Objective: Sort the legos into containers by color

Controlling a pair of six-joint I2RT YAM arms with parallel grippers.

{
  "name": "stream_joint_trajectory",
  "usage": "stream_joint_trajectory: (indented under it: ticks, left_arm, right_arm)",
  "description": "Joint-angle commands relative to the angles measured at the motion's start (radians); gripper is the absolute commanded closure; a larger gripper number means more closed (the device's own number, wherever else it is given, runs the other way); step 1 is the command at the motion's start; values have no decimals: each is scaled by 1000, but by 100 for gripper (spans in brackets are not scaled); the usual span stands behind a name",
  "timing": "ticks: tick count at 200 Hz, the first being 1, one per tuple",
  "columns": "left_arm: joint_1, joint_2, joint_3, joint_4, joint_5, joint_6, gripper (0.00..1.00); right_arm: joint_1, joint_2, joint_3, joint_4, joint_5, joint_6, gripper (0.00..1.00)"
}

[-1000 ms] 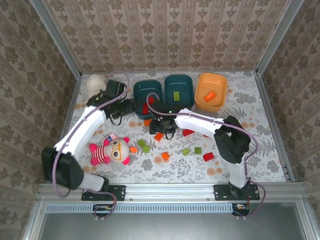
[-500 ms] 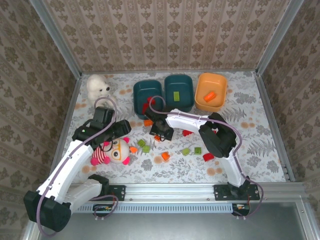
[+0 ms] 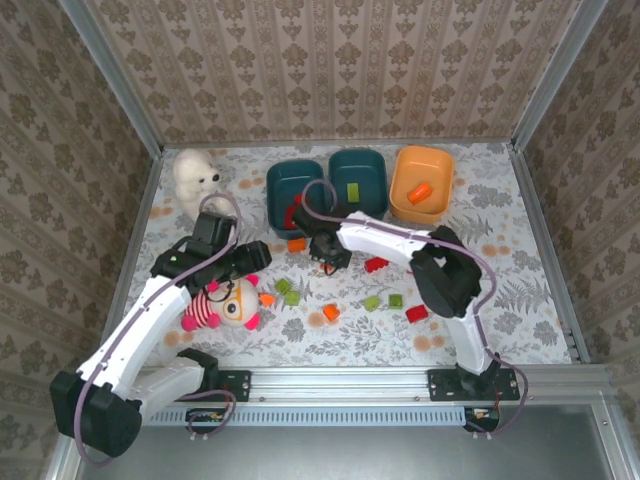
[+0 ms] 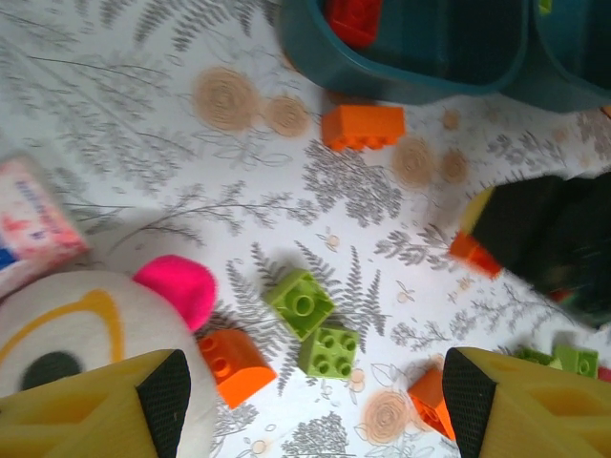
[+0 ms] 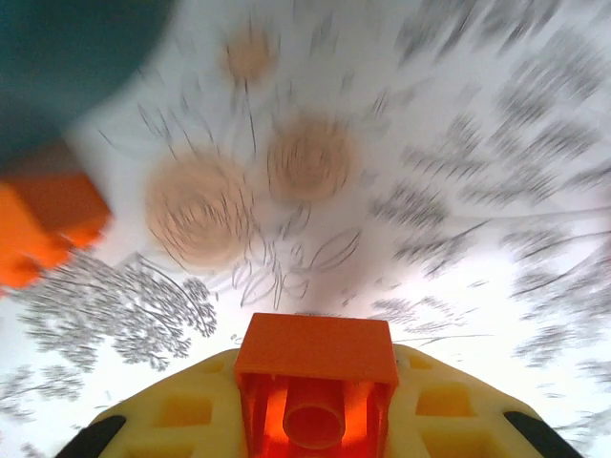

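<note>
The right gripper point(image 3: 328, 252) sits low over the table point(image 3: 500, 250), just in front of the left teal tub point(image 3: 295, 190), clenched on an orange brick point(image 5: 315, 355). Its wrist view shows that brick wedged between yellow fingers point(image 5: 172, 420), hollow underside toward the camera. The rest of that view is smeared by motion. A loose orange brick point(image 5: 43, 229) is cut off at its left edge, below a blurred teal corner.

The left gripper point(image 3: 248, 258) hovers over the doll point(image 3: 225, 300), spread wide and holding nothing. In its wrist view only its two fingertips point(image 4: 95, 410) show, at the bottom corners. Between them lie two green bricks point(image 4: 301, 302), just beside each other, and a small orange brick point(image 4: 234, 365) against the doll's face. The right gripper is a dark blur at that view's right side.

A red brick point(image 4: 355, 17), cut off at the top, lies in the left teal tub. A green piece point(image 3: 352, 192) lies in the middle teal tub point(image 3: 358, 165), and an orange one point(image 3: 420, 191) in the orange tub point(image 3: 422, 160). Other bricks lie scattered on the table.
</note>
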Motion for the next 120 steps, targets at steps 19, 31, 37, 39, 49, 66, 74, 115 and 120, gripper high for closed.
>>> stream_joint_trajectory:
  ticks: [19, 31, 37, 39, 49, 66, 74, 115, 120]
  left_arm:
    - [-131, 137, 41, 117, 59, 64, 27]
    - [-168, 196, 70, 134, 52, 74, 27]
    - [-182, 225, 86, 141, 49, 77, 27]
    - [-187, 234, 90, 142, 47, 77, 27]
    - [-204, 277, 117, 153, 43, 78, 27]
    - [-225, 337, 157, 170, 43, 75, 28]
    - [-233, 358, 178, 173, 42, 80, 28]
    - [-267, 443, 261, 138, 38, 125, 28]
    - [-269, 448, 266, 134, 38, 130, 28]
  right_arm:
    - [-261, -259, -82, -11, 164, -287, 83]
    - [-343, -256, -81, 3, 150, -356, 83]
    - [-380, -247, -77, 11, 144, -381, 82]
    - [-393, -243, -76, 12, 144, -387, 82]
    - [-449, -215, -63, 10, 139, -407, 82]
    - [-530, -143, -19, -6, 125, -417, 82]
    - [-559, -106, 2, 0, 107, -423, 82]
    - [-626, 110, 191, -56, 93, -430, 81]
    - [-630, 132, 208, -65, 93, -426, 81]
